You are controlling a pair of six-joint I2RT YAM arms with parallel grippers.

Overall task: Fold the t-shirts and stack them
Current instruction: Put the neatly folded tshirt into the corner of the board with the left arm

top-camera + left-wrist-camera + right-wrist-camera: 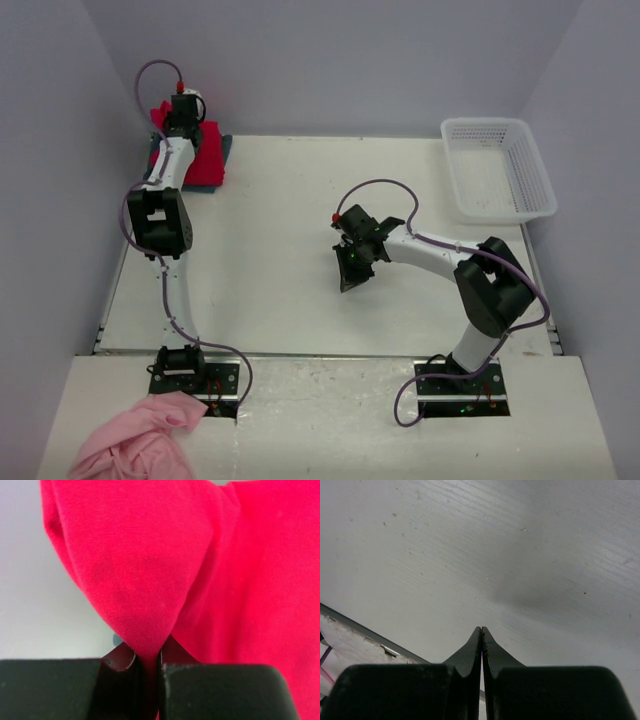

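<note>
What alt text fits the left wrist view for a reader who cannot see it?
The left tool is shut on a pinched fold of the red t-shirt, which fills most of the frame. A pale background shows at left.

Table [300, 200]: white and rectangular, with faint grain and small specks in the right wrist view.
Far left corner: teal shirt [226, 150] lies on the table, its left, right and near edges showing from under a red shirt [207, 165].
Far right corner: white mesh basket [484, 123] stands by the right edge.
Near side: pale board [330, 430] along the table's near edge carries both arm bases.
Near left: pink cloth [140, 440] lies crumpled on the board, just beside the left base.
</note>
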